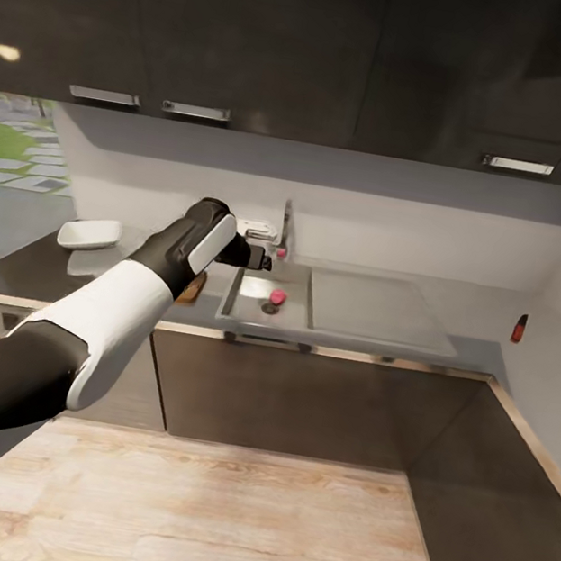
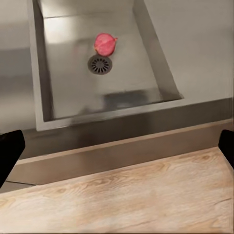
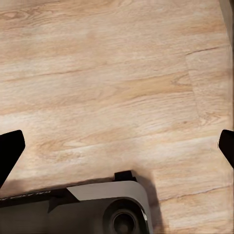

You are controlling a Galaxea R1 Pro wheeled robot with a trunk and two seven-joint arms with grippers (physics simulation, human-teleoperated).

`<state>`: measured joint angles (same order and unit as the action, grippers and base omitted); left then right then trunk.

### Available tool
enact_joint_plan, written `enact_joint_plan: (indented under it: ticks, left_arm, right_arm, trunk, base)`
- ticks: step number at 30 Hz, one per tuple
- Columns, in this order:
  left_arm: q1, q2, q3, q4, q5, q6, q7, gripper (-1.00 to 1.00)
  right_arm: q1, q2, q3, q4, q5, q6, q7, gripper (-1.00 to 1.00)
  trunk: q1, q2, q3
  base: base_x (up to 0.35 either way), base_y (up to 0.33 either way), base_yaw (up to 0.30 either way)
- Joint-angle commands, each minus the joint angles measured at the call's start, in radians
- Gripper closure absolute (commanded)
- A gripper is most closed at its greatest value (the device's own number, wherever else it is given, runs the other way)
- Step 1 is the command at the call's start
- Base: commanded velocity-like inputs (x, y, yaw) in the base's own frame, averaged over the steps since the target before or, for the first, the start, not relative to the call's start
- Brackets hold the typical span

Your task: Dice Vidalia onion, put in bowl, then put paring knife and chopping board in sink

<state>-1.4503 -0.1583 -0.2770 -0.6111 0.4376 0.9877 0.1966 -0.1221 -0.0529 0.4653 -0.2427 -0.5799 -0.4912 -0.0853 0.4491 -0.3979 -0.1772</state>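
Left arm reaches out over the countertop (image 1: 474, 354) toward the sink (image 1: 248, 312), left gripper (image 1: 264, 261) above the basin's back-left part, near the chrome tap (image 1: 286, 222). Its fingertips (image 2: 9, 151) sit wide apart at the wrist view's edges, nothing between them. Vidalia onion (image 2: 105, 44), pinkish red, lies on the sink floor just beside the round drain (image 2: 100, 64). White square bowl (image 1: 89, 233) rests on the counter, left of the arm. Chopping board (image 1: 193, 288) peeks out brown under the forearm, mostly hidden. Right gripper (image 3: 117, 146) hangs over the wooden floor (image 3: 112, 83), fingers spread, empty, robot base (image 3: 97, 207) below.
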Motion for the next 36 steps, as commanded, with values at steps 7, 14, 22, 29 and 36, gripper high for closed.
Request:
enact_joint_plan:
  ticks: [7, 14, 22, 29, 36]
  left_arm:
    - [0.013, 0.0, -0.004, 0.016, 0.01, 0.001, 0.01, -1.0]
    - [0.014, 0.0, -0.004, 0.026, 0.008, -0.001, 0.011, -1.0]
    - [0.014, 0.002, -0.004, 0.031, 0.005, -0.001, 0.014, -1.0]
    - [0.015, 0.004, -0.005, 0.049, 0.003, -0.001, 0.076, -1.0]
    - [0.035, 0.014, -0.005, 0.053, 0.003, -0.003, 0.091, -1.0]
  right_arm:
    - [-0.001, 0.0, 0.009, -0.001, -0.002, 0.0, -0.01, -1.0]
    - [-0.001, 0.0, 0.009, -0.001, -0.002, -0.001, -0.01, -1.0]
    - [-0.001, 0.0, 0.009, -0.001, -0.002, 0.0, -0.01, -1.0]
    - [-0.001, 0.0, 0.009, -0.001, -0.001, 0.0, -0.01, -1.0]
    - [0.0, -0.001, 0.008, -0.001, -0.002, 0.0, -0.011, -1.0]
  trunk:
    - [0.001, -0.002, -0.002]
    - [0.001, -0.002, -0.002]
    - [0.001, -0.002, -0.002]
    - [0.001, -0.002, -0.002]
    - [0.001, -0.002, -0.002]
  base:
    - [0.217, -0.247, 0.0]
    - [0.241, -0.237, 0.0]
    - [0.263, -0.211, 0.0]
    - [0.297, -0.095, 0.0]
    - [0.136, -0.01, 0.0]
